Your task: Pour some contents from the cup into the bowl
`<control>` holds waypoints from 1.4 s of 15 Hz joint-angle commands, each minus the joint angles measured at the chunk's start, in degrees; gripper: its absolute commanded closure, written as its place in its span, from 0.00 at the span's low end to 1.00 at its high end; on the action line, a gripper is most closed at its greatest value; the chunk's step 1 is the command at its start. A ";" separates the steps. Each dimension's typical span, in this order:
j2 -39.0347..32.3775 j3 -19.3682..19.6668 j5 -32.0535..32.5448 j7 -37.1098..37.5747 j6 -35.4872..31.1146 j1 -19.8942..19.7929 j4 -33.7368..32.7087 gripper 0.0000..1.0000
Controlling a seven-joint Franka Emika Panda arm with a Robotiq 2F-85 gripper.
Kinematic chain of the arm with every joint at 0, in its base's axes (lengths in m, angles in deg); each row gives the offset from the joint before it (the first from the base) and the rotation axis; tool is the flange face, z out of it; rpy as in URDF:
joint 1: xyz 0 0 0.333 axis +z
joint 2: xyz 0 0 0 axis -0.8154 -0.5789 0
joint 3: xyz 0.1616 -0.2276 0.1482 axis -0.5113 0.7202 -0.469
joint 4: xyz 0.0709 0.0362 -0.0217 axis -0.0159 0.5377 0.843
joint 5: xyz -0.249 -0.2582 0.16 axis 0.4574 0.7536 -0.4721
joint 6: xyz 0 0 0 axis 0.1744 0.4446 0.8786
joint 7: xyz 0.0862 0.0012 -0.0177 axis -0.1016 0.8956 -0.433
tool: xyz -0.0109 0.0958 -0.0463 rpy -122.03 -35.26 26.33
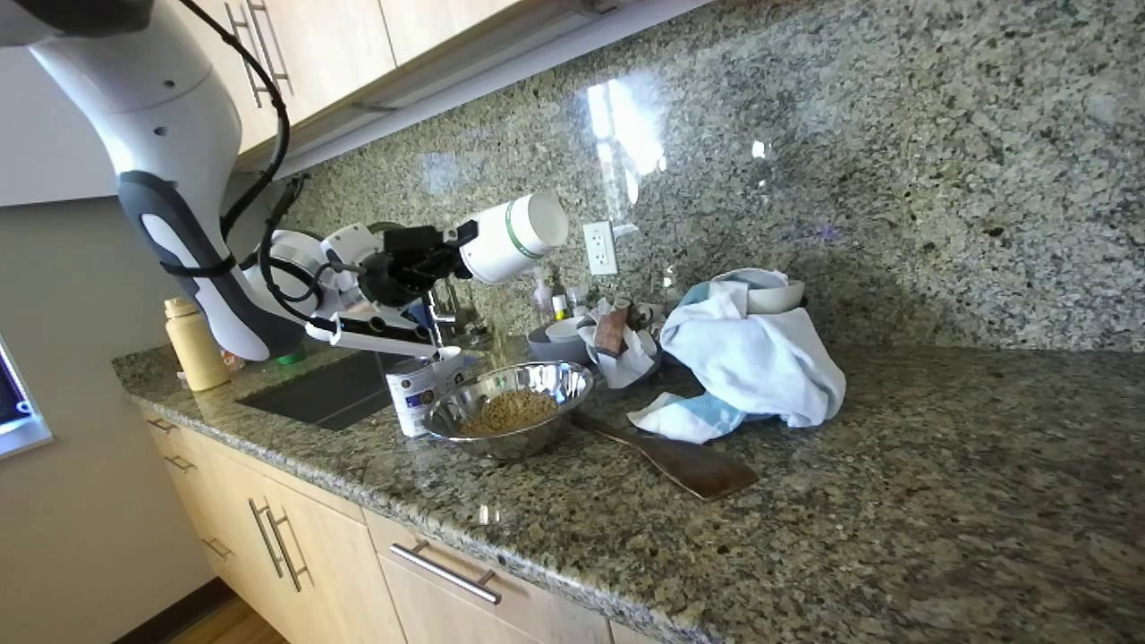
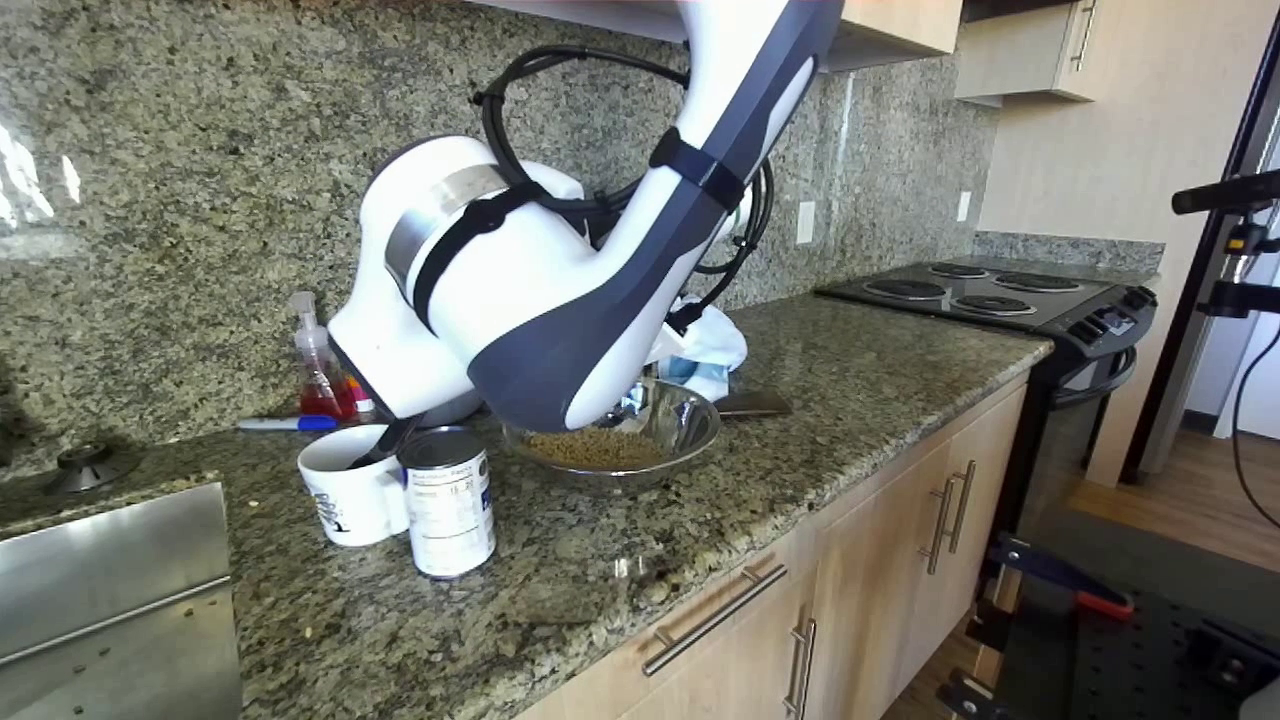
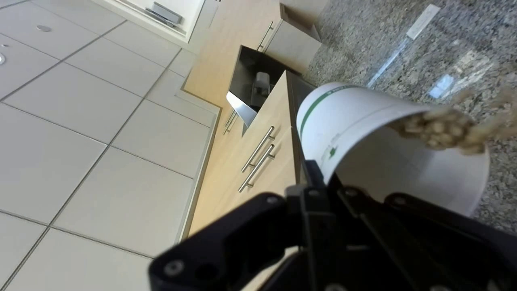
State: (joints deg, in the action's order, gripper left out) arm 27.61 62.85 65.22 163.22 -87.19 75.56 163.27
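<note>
One white cylindrical cup [image 1: 514, 238] aloft at twelve o'clock over the wide metal bowl [image 1: 528, 442] in an exterior view, and pouring right now! Tipped past level, green band and all, base cocked up toward two o'clock, mouth dipped toward eight. Held by its side near that mouth, in the Robotiq gripper [image 1: 462, 246], with fingers [image 3: 314, 173] clamped on the cup (a proper pinch at the rim, best seen in the wrist view). Over at two o'clock across the mouth there: tan pellets [image 3: 448, 129] tumbling out in a blurred clump, streaking past the lip. Back to an exterior view, at six o'clock under the cup: a faint, blurred trickle dropping toward the bowl. Down in there, a good layer of pellets, plain in both exterior views. And around the bowl on the granite countertop [image 1: 894, 465]? At nine o'clock, just beside, a labelled can [image 1: 410, 407]; at ten, close behind, a white mug [image 1: 449, 362]; between three and four, a dark wooden spatula [image 1: 698, 467], handle toward the bowl; between two and three, a heaped white-and-blue towel [image 1: 760, 358]. Up at one, on the speckled backsplash [image 1: 894, 224], an electrical outlet [image 1: 599, 248].
</note>
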 commanded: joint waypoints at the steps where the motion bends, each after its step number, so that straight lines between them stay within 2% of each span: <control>1: 0.43 -1.31 -1.54 -0.29 0.40 -1.38 -2.31 0.99; 5: 1.32 -1.68 -5.98 0.86 -1.16 -2.57 -4.69 0.99; 11: 4.17 -1.52 -17.94 3.66 -8.10 -5.15 -7.63 0.99; 21: 12.23 1.30 -35.31 8.68 -28.79 -9.76 -6.17 0.99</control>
State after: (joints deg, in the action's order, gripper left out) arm 36.17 63.32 34.38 169.80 -109.79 67.04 154.77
